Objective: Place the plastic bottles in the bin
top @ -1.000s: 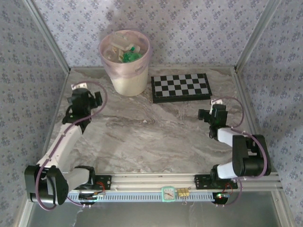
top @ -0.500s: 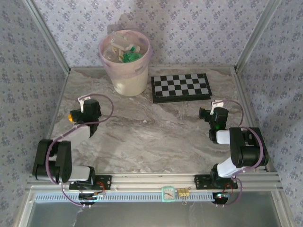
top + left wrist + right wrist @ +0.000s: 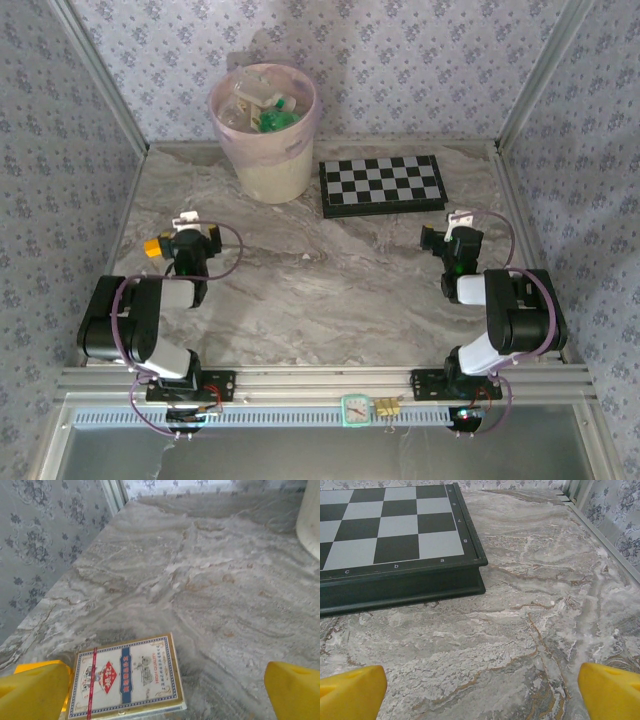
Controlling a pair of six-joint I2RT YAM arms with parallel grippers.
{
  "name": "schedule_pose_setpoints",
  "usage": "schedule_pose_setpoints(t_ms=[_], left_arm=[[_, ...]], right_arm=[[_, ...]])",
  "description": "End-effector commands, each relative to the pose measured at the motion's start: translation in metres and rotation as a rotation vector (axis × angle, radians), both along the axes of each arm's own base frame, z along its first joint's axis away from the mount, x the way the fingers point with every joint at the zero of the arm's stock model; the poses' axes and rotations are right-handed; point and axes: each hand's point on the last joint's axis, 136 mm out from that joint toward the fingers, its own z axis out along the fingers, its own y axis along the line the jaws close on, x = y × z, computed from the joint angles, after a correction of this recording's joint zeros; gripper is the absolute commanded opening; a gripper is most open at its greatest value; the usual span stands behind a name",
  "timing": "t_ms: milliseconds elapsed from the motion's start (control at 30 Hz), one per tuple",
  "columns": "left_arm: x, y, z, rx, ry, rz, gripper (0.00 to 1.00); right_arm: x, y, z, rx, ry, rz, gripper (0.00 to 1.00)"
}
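**Left arm drawn back from the bin (image 3: 262,160), bottles inside**

Since a second ago the left arm has folded away from the bin toward its base; the right arm has barely shifted. The left tool (image 3: 183,243) and the right tool (image 3: 452,240) both gape wide, holding nothing. The plastic bottles (image 3: 270,112) lie heaped inside the bin, long axes tilted every way; cap directions are too small to tell. They look light, thin-walled and slick, best taken across mid-body. A card box (image 3: 125,677) lies between the left tool's fingers, well short of the bin.

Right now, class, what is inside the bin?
Inside the bin lie bottles, some clear and some green, piled near the rim. Whatever lies beneath that top layer is covered, so the full count cannot be told.
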Motion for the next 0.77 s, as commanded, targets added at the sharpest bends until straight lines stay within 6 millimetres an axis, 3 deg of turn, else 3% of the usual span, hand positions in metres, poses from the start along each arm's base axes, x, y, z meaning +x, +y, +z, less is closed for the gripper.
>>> schedule_pose_setpoints(t_ms=[0, 33, 733], left_arm=[[0.0070, -0.0080, 0.0043, -0.008, -0.078, -0.070, 1.00], [0.0063, -0.0115, 0.0003, -0.023, -0.015, -0.082, 1.00], [0.0129, -0.0035, -0.0011, -0.047, -0.009, -0.058, 1.00]], right_arm=[[0.0027, -0.0014, 0.0059, -0.019, -0.024, -0.006, 1.00], [0.0025, -0.0015, 0.0057, -0.019, -0.024, -0.007, 1.00], [0.0024, -0.0015, 0.0057, -0.020, -0.025, -0.008, 1.00]])
